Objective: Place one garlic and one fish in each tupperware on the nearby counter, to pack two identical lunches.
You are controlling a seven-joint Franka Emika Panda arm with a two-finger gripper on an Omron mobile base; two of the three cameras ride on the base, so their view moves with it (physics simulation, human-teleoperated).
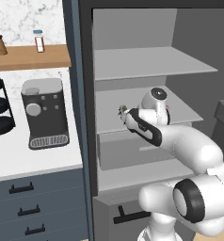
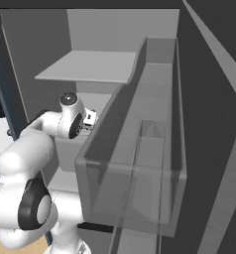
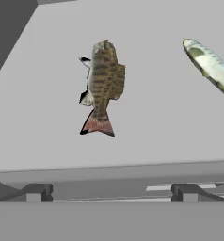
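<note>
gripper (image 3: 111, 192) spread wide and empty, brown fish (image 3: 103, 84) mid-shelf, open shelf around it, silvery fish (image 3: 211, 66) at right edge

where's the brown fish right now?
In the hand view, the brown fish lies flat on a grey fridge shelf, left of centre, ahead of the open gripper, with the silvery fish apart to its right.
</note>
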